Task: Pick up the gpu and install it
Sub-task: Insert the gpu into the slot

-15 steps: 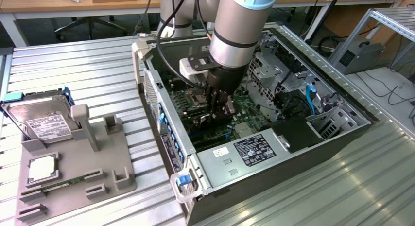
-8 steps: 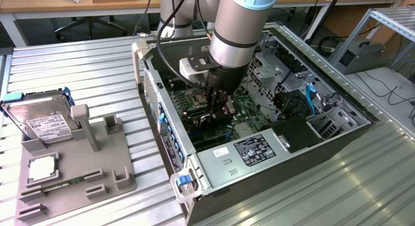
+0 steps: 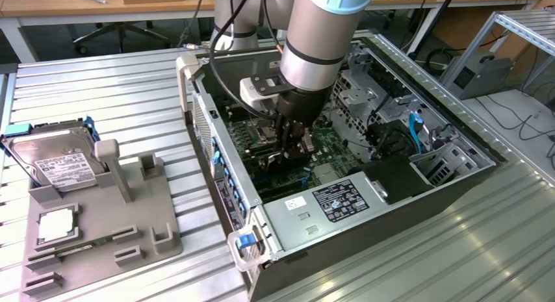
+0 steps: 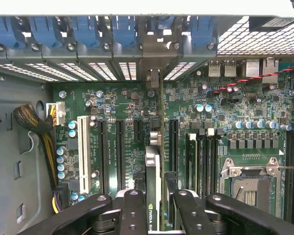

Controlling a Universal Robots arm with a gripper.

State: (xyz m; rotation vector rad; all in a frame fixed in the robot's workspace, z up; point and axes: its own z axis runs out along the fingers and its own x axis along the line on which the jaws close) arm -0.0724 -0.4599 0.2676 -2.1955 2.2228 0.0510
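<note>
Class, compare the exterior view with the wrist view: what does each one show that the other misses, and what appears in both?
Exterior view alone: the silver hard drive in its blue caddy, the grey fixture stand on the slatted table, and the whole computer case with the arm reaching in.

Wrist view alone: the white expansion slot and the empty CPU socket.

Both: the green motherboard, and the gripper shut on the gpu, held edge-on above the slots.
</note>
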